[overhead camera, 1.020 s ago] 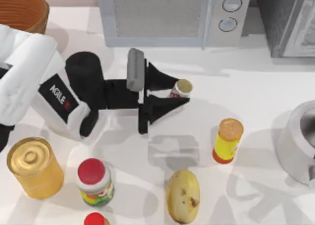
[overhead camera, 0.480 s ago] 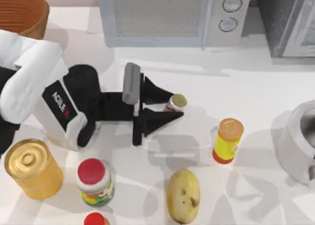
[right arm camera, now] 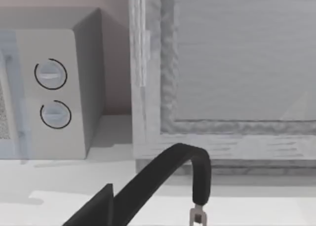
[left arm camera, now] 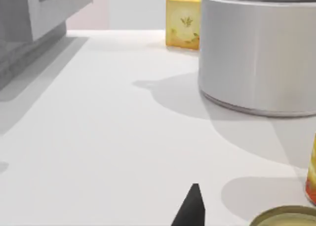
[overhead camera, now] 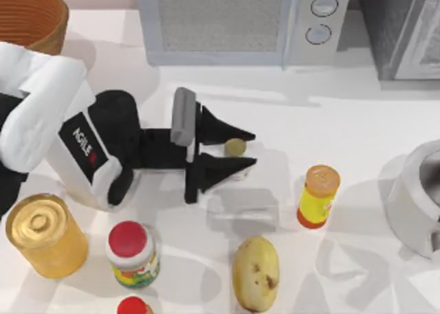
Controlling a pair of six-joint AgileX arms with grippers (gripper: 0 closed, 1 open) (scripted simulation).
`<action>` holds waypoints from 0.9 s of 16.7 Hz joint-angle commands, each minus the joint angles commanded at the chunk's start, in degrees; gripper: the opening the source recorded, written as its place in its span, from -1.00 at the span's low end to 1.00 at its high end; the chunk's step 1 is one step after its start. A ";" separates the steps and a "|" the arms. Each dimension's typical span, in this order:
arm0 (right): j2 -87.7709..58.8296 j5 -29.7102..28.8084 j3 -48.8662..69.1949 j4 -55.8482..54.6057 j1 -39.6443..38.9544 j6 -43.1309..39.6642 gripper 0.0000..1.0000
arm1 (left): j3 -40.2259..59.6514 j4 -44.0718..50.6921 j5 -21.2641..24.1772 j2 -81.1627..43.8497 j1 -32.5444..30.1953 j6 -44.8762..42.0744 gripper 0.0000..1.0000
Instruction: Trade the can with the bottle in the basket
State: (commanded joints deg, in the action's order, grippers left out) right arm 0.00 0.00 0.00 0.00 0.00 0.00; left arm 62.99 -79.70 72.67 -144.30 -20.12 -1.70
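The can (overhead camera: 235, 147) stands upright on the white table near the middle, and I see mostly its pale tan top. My left gripper (overhead camera: 255, 149) hangs open around it, one black finger on each side, with the can set back from the fingertips. In the left wrist view the can's rim (left arm camera: 286, 217) shows beside one dark fingertip (left arm camera: 194, 206). The orange-brown woven basket (overhead camera: 31, 15) sits at the far left back corner, cut by the frame edge. The bottle is in view. My right arm is parked off to the right.
A microwave (overhead camera: 240, 22) lines the back. A yellow bottle with an orange cap (overhead camera: 318, 197) stands right of the can, with a steel pot (overhead camera: 419, 197) at the right edge. A potato (overhead camera: 256, 273), a red-capped jar (overhead camera: 132, 255) and a golden tin (overhead camera: 47, 233) fill the front.
My left gripper carried the tilted can toward the table's front and a little left. The can then left the fingertips and now stands upright, lower, between the fingers.
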 joint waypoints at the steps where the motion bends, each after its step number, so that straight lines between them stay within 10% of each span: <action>1: 0.00 0.00 0.00 0.00 0.00 0.00 1.00 | 0.00 0.00 0.00 0.00 0.00 0.00 0.51; 5: 0.00 0.00 0.00 0.00 0.00 0.00 1.00 | 0.00 0.00 0.00 0.00 0.00 0.00 1.00; 15: 0.00 0.00 0.00 0.00 0.00 0.00 1.00 | 0.33 0.27 -0.38 0.41 -0.30 0.02 1.00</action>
State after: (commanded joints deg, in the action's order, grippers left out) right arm 0.00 0.00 0.00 0.00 0.00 0.00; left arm 63.32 -79.43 72.29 -143.89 -20.42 -1.68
